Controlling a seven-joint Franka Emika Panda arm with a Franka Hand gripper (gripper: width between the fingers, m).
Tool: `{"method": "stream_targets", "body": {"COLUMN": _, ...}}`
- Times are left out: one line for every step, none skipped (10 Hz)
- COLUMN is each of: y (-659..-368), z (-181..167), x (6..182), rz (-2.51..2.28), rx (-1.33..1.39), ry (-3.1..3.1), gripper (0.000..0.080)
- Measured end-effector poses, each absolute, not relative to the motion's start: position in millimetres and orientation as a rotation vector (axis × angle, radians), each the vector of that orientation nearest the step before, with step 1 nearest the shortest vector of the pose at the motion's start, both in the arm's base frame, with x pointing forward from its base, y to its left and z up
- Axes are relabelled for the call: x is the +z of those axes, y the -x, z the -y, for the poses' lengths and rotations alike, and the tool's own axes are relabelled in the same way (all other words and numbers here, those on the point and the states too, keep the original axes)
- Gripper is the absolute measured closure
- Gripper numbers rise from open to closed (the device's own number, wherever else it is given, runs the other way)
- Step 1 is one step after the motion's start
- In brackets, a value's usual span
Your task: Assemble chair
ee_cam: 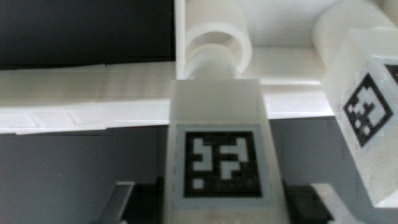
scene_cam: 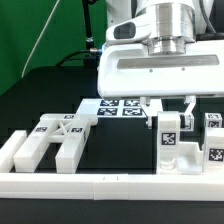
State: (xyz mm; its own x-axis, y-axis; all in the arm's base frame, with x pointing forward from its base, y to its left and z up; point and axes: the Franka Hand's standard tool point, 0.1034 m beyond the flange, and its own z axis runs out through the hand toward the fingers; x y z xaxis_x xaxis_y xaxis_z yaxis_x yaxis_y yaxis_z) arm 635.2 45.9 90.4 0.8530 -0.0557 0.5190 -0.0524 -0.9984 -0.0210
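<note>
The chair is in white pieces, partly assembled. An upright white block with a tag (scene_cam: 170, 143) stands at the exterior view's right; in the wrist view it is the tagged post (ee_cam: 219, 150) with a rounded far end. My gripper (scene_cam: 169, 108) is right above it, closed on it, one finger on each side. In the wrist view the gripper (ee_cam: 221, 198) straddles the post, with the fingers (ee_cam: 128, 200) pressed against the post. A second tagged block (scene_cam: 213, 140) stands close beside it and also shows in the wrist view (ee_cam: 361, 95). A wide piece with an X-shaped brace (scene_cam: 55, 138) lies at the exterior view's left.
The marker board (scene_cam: 112, 107) lies flat behind the pieces. A long low white border bar (scene_cam: 100, 186) runs along the front, and a white bar (ee_cam: 89, 95) crosses the wrist view behind the post. The big white arm housing (scene_cam: 160, 65) hangs over the right blocks.
</note>
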Motion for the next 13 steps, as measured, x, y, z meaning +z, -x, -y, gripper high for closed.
{"method": "stream_targets", "body": {"y": -633, "z": -45, "x": 85.0, "rz": -0.087, "rx": -0.836, "ry": 3.023, "gripper": 0.0514}}
{"method": "stream_targets", "body": {"y": -631, "z": -45, "x": 78.1, "rz": -0.086, "rx": -0.825, "ry": 3.029, "gripper": 0.0514}}
{"method": "stream_targets", "body": {"y": -631, "z": -44, "x": 75.5, "rz": -0.085, "rx": -0.833, "ry": 3.030, "gripper": 0.0514}}
{"method": "stream_targets", "body": {"y": -632, "z": -45, "x": 74.8, "rz": -0.083, "rx": -0.864, "ry": 3.025, "gripper": 0.0514}}
{"method": "stream_targets", "body": {"y": -633, "z": -45, "x": 74.7, "rz": -0.081, "rx": -0.887, "ry": 3.021, "gripper": 0.0512}}
{"method": "stream_targets", "body": {"y": -633, "z": -45, "x": 74.7, "rz": -0.079, "rx": -0.889, "ry": 3.021, "gripper": 0.0512}}
{"method": "stream_targets", "body": {"y": -633, "z": -45, "x": 74.7, "rz": -0.079, "rx": -0.889, "ry": 3.021, "gripper": 0.0512}}
{"method": "stream_targets", "body": {"y": -633, "z": -45, "x": 74.6, "rz": -0.079, "rx": -0.888, "ry": 3.021, "gripper": 0.0458}}
{"method": "stream_targets", "body": {"y": -633, "z": -45, "x": 74.6, "rz": -0.079, "rx": -0.888, "ry": 3.021, "gripper": 0.0322}}
{"method": "stream_targets", "body": {"y": -633, "z": -45, "x": 74.6, "rz": -0.079, "rx": -0.888, "ry": 3.021, "gripper": 0.0322}}
{"method": "stream_targets", "body": {"y": -633, "z": -45, "x": 74.6, "rz": -0.079, "rx": -0.888, "ry": 3.021, "gripper": 0.0180}}
{"method": "stream_targets", "body": {"y": -633, "z": -45, "x": 74.6, "rz": -0.079, "rx": -0.888, "ry": 3.021, "gripper": 0.0157}}
{"method": "stream_targets", "body": {"y": -633, "z": -45, "x": 74.6, "rz": -0.078, "rx": -0.888, "ry": 3.021, "gripper": 0.0157}}
